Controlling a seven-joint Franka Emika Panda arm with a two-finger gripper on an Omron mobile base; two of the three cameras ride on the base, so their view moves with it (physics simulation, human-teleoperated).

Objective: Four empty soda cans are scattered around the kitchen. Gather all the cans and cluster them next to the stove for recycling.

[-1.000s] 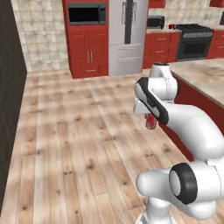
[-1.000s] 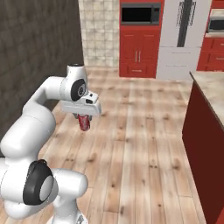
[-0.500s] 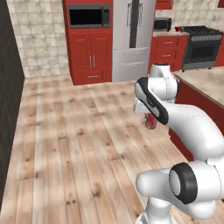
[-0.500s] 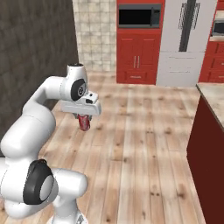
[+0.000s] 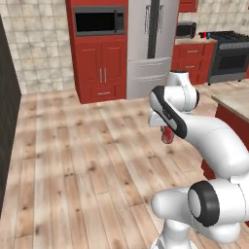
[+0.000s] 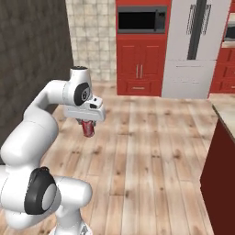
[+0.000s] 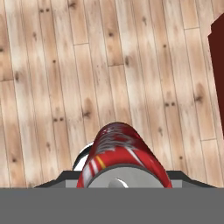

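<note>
The gripper is clamping a red soda can, a small smooth cylinder with a silver top, and the can is hanging straight below the hand over open floor. In the hand view the can is showing white and yellow markings on its glossy red side, with its silver end facing the camera. Beneath it the wood plank floor is running in pale, knotted boards, and a dark red cabinet side is edging in to one side. Ahead of the gripper, red wooden cabinets are carrying a black built-in microwave beside a tall steel refrigerator, with tan tiled wall beyond. The left base view is adding the black stove far ahead and to the right of the gripper, with small cans standing just beside it, near a toaster oven.
</note>
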